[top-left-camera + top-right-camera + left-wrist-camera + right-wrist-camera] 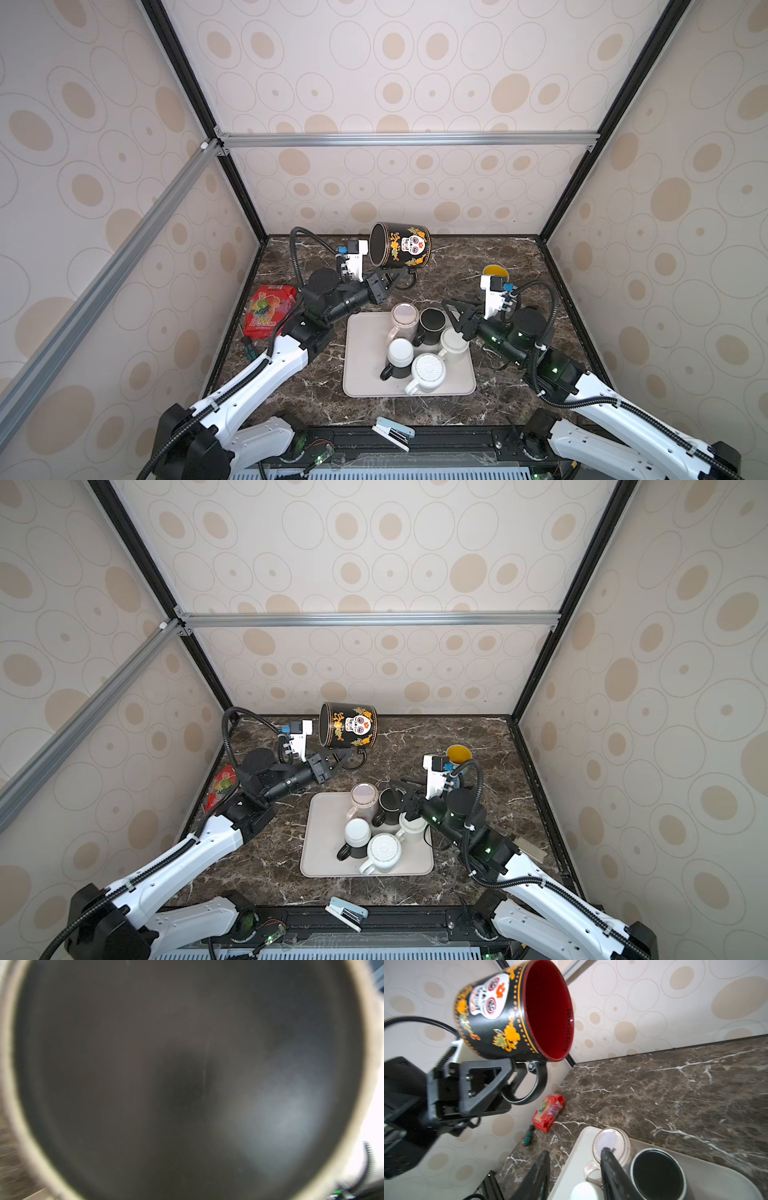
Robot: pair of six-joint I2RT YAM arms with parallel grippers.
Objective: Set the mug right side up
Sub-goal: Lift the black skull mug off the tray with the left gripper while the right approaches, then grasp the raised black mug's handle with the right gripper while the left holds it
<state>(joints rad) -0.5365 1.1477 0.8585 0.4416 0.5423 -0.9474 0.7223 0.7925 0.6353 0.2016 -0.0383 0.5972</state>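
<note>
A: Stapler point(392, 433) bottom centre; above it, tray point(361, 374) holding five mugs point(430, 368). Where's the skull mug point(405, 247)?
B: Upper centre, off the desk point(478, 257), sideways, axis left-right; left claw point(402, 275) clenched on its handle point(412, 281).
A: Left wrist?
B: Mug's dark end, blurred.
A: Right wrist?
B: Red mouth point(548, 1012) faces frame right; right claw point(575, 1151) released, empty.

left arm point(270, 365) reached forward and inward, wrist raised | left end effector point(392, 279) pointed toward the right side, jaws clamped shut | right arm point(602, 401) bent inward, held lower | right end effector point(451, 311) pointed toward the left side, jaws parted
</note>
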